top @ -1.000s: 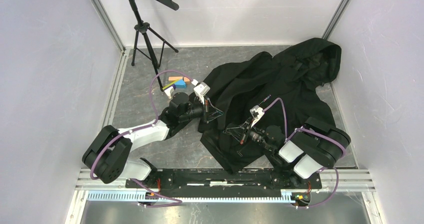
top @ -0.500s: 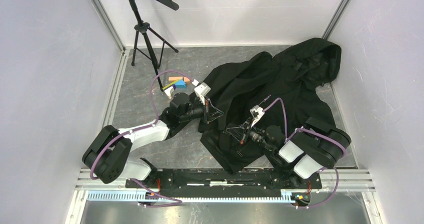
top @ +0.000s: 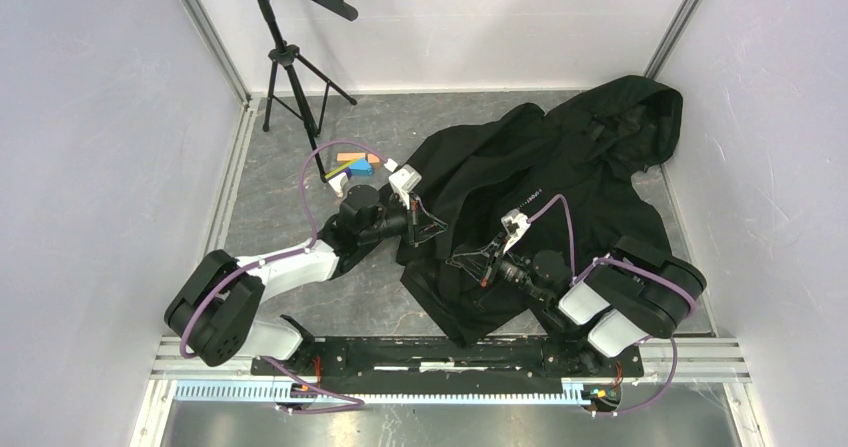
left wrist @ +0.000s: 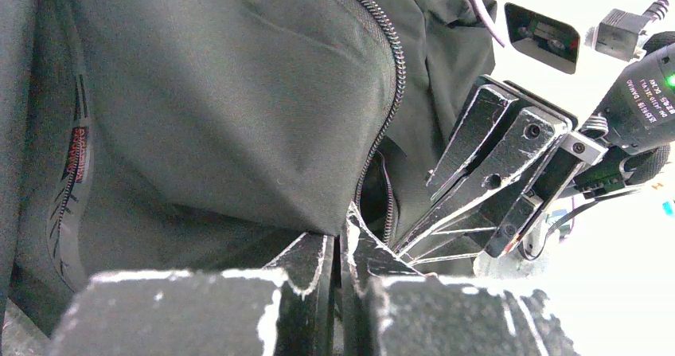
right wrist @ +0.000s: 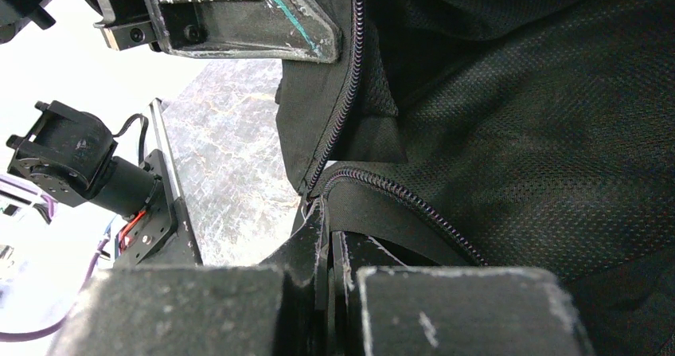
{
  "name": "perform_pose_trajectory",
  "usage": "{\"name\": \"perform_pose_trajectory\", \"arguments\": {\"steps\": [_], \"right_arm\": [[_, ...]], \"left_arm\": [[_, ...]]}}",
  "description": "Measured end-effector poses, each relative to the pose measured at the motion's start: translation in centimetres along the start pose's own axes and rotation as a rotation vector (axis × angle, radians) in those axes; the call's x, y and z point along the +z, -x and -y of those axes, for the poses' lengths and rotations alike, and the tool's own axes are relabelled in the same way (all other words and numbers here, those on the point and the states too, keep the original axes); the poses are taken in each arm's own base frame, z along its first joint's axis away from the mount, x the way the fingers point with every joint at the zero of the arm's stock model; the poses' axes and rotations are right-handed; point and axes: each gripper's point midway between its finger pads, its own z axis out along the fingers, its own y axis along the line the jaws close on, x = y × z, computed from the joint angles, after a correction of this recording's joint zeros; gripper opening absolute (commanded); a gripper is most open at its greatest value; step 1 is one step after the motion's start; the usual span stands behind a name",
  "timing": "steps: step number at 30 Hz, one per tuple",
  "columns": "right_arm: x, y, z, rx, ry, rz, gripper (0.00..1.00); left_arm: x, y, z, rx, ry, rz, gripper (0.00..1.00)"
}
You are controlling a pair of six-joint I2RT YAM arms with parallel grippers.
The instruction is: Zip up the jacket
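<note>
Black fabric of the jacket (top: pixel 560 157) lies spread over the grey table (top: pixel 280 167). Both arms stretch low to the jacket's bottom hem. The left gripper (left wrist: pixel 341 240) is closed tight, pinching one zipper edge. The right gripper (right wrist: pixel 326 213) faces it, just beside, and is clamped on the other edge.

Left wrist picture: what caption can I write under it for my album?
Left gripper pinches the black jacket by its open zipper edge, right gripper close beside.

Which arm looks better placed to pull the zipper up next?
Probably the right: the right gripper pinches where both zipper rows meet, while the left gripper only holds the jacket edge.
</note>
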Motion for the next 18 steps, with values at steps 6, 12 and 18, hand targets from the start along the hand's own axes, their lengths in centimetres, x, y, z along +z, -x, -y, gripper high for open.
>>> {"name": "perform_pose_trajectory", "arguments": {"steps": [6, 12, 18], "right_arm": [[-0.1, -1.1, 0.2, 0.025, 0.001, -0.038, 0.00], [-0.2, -2.0, 0.3, 0.047, 0.000, -0.071, 0.00], [-0.1, -0.7, -0.4, 0.028, 0.025, -0.030, 0.00]], "left_arm": [[0.0, 0.0, 0.0, 0.000, 0.000, 0.001, 0.02], [0.0, 0.1, 0.0, 0.001, 0.000, 0.002, 0.02], [0.0, 0.1, 0.0, 0.001, 0.000, 0.002, 0.02]]}}
